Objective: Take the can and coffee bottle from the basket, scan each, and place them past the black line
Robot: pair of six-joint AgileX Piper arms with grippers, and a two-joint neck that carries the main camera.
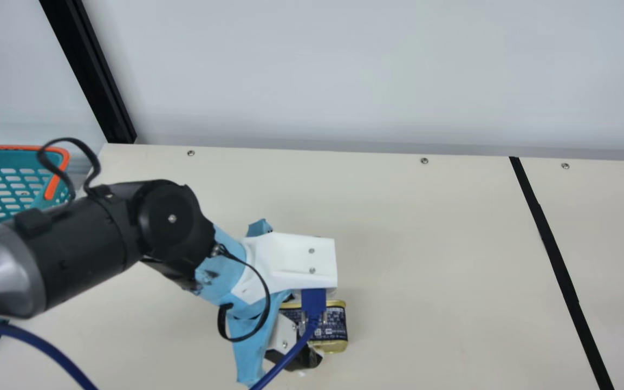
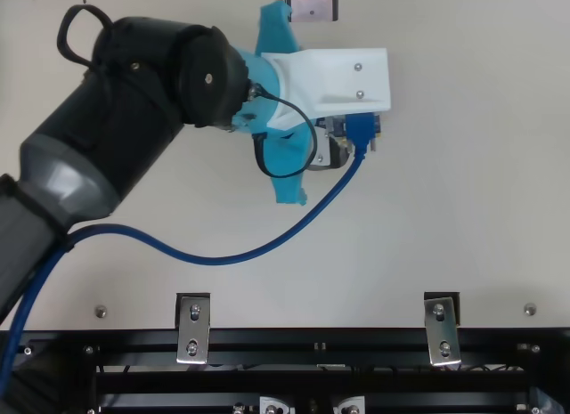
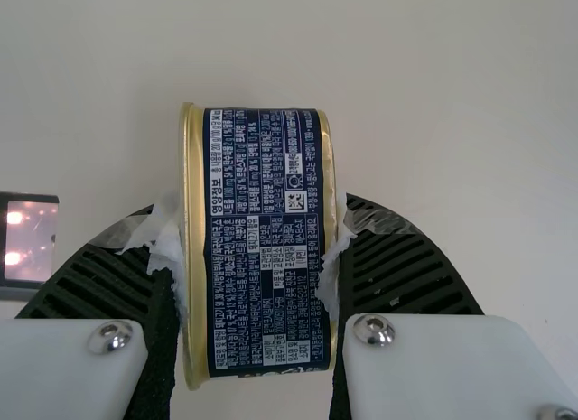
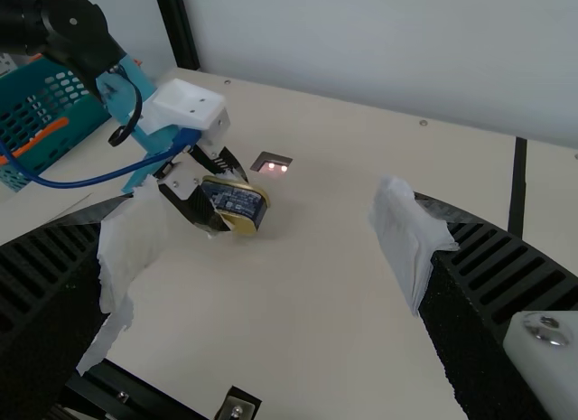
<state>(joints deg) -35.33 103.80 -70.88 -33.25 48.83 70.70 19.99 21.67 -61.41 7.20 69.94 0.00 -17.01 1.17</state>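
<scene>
My left gripper [image 1: 305, 358] is near the main view's bottom centre, shut on the can [image 1: 336, 325], partly hidden under the wrist mount. In the left wrist view the gripper [image 3: 255, 239] has its taped fingers pressed on both gold-rimmed ends of the can [image 3: 271, 181], whose dark blue printed side faces that camera. Whether the can touches the table, I cannot tell. The right wrist view shows my right gripper [image 4: 269, 244] open with nothing between its fingers; the held can [image 4: 237, 203] is farther off. The black line [image 1: 556, 254] lies to the right of the can.
A scanner window with pink-lit spots [image 2: 312, 4] is set in the table near the left gripper. The teal basket [image 1: 3, 189] with orange handles stands at the far left. A blue cable [image 2: 214, 260] loops from the left arm. A pale wall rises behind the table.
</scene>
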